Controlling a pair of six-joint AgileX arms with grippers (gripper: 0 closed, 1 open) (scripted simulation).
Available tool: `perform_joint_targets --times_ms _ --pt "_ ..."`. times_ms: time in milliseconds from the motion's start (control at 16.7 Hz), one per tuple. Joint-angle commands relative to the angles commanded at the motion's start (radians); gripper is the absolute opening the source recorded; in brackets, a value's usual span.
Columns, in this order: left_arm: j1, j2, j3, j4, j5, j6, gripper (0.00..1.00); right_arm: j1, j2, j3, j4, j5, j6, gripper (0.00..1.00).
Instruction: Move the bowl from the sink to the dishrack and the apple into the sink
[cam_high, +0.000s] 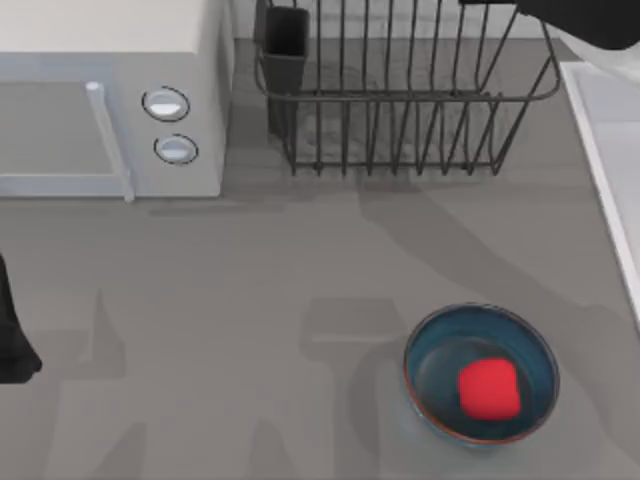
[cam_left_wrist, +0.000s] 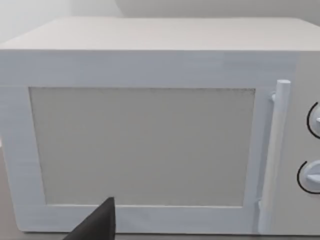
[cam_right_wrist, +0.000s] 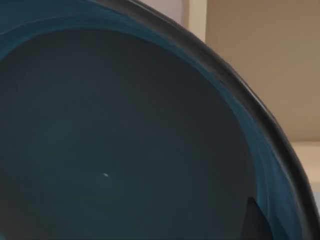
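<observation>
So, bowl (cam_right_wrist: 125, 140) close against right wrist camera, apparently carried; right end effector's grip state: can't tell. Dishrack (cam_high: 400, 110) at counter's far side holds no bowl yet. Apple (cam_high: 488, 388) sits in second bowl (cam_high: 430, 350) near front, not in sink (cam_high: 600, 120) at right. Left end effector (cam_left_wrist: 95, 227) parked facing microwave (cam_left_wrist: 150, 140), can't tell either. Both steps pending.
</observation>
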Motion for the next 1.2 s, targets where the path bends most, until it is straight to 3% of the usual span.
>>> perform_joint_targets --times_ms 240,780,1140,1200 --pt "0.000 0.000 0.000 0.000 0.000 0.000 1.00 -0.024 0.074 -0.046 0.114 -0.023 0.000 0.00" --pt "0.000 0.000 0.000 0.000 0.000 0.000 1.00 -0.144 0.351 -0.292 0.663 -0.138 -0.004 0.00" --pt "0.000 0.000 0.000 0.000 0.000 0.000 1.00 -0.159 0.376 -0.321 0.707 -0.152 -0.006 0.00" --pt "0.000 0.000 0.000 0.000 0.000 0.000 1.00 -0.159 0.376 -0.321 0.707 -0.152 -0.006 0.08"
